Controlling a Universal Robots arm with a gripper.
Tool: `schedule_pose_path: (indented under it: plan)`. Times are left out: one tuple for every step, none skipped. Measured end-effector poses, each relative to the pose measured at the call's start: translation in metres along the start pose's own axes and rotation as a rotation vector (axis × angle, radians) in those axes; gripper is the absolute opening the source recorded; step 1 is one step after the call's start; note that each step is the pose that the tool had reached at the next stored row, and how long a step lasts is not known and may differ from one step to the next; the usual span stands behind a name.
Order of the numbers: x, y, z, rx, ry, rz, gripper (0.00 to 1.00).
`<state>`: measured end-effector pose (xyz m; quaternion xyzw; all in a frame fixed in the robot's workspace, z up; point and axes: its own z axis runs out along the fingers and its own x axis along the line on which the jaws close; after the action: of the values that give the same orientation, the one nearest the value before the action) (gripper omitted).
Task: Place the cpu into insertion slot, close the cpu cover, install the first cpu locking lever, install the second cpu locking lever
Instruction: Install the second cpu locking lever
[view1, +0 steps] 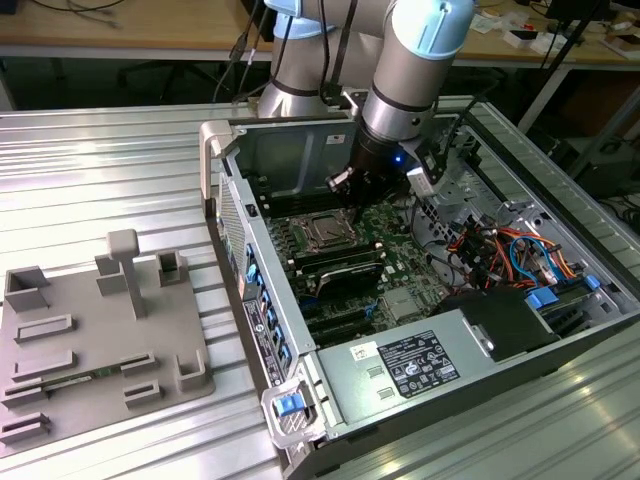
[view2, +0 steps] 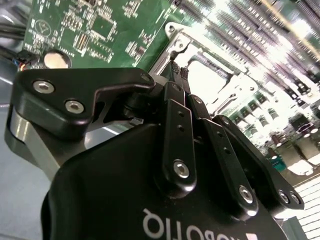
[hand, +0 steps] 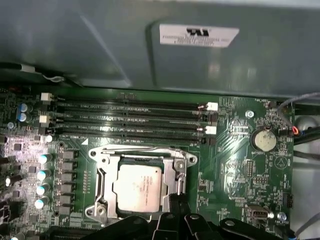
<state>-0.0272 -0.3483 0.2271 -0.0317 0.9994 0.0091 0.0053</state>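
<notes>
**CPU seated in its socket, jaws down at the frame's edge**

CPU, the small flat square chip with a silver-grey metal top, lies flat inside the insertion slot, the square dark socket with a silver metal frame, on the green motherboard of the open grey computer case. The cpu cover, a thin silver plate with a large cut-out middle, appears to lie down around the chip, so the chip's top shows through the opening.

The black gripper hangs low over the socket's side. Its jaws look pressed together into one narrow tip, pinching nothing, and that tip stands at or just beside the frame edge where a thin locking lever would run; whether it touches the metal cannot be told. In the second wrist view the gripper tip meets the bright frame at the same edge.

Judging from this, lever work is in hand. Doing it well would mean pushing with the closed tip on the lever alone, keeping off the chip and the row of black memory slots.
</notes>
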Motion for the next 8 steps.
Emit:
schedule_pose_path:
  plan:
    - [0.0001,-0.0019,0.0000,-0.0001,-0.0001,0.000,0.11]
    - [0.0002,-0.0033,-0.0001,0.0001,0.0000,0.000,0.11]
    - [0.0003,-0.0058,-0.0003,0.0006,0.0000,0.000,0.11]
    - [0.0005,-0.0091,-0.0011,0.0017,0.0001,0.000,0.11]
    - [0.0007,-0.0119,-0.0020,0.0032,0.0002,0.000,0.11]
    - [0.0008,-0.0134,-0.0025,0.0039,0.0002,0.000,0.11]
    - [0.0009,-0.0150,-0.0029,0.0042,0.0002,0.000,0.11]
    - [0.0011,-0.0171,-0.0033,0.0047,0.0003,0.000,0.11]
